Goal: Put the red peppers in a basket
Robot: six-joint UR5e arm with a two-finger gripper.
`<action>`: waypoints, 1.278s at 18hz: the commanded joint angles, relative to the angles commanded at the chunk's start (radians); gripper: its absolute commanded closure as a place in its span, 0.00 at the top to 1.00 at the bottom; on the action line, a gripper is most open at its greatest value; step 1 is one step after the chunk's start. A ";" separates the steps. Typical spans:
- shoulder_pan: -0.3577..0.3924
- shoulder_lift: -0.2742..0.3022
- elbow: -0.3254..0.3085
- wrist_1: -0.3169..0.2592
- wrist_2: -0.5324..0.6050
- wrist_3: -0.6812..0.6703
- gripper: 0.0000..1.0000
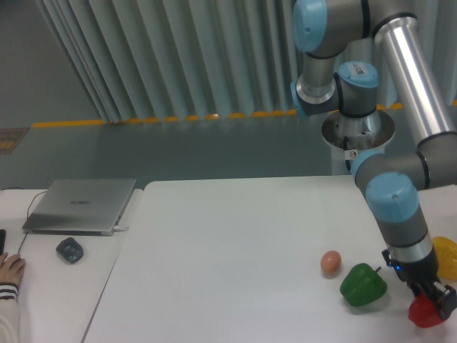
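Gripper (435, 301) sits low at the right edge of my view, right down on the red pepper (425, 313). Its dark fingers overlap the pepper's upper right side, but from this angle I cannot tell whether they are clamped on it or merely set around it. The red pepper itself is near the front right corner of the white table (235, 250), partly covered by the gripper, with only its left and lower bulge showing.

Just to its left I see the green pepper (363, 285), near but apart from the red one. A small brownish egg (330, 262) lies a little further left and back, close to the green pepper without touching it. The yellow pepper (448, 257) peeks out behind the arm's wrist at the right edge, mostly cut off.

The arm (389, 207) folds down from above, its blue-capped joints stacked over the peppers.

On the separate table at left I have a closed laptop (80, 204), a dark mouse (69, 249) in front of it, and a person's hand (11, 269) resting at the far left edge.
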State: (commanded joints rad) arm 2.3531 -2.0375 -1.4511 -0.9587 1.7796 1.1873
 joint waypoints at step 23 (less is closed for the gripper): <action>0.561 0.090 -0.055 -0.076 -0.156 0.842 0.64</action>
State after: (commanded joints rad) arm 2.9143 -1.9479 -1.5064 -1.0342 1.6232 2.0292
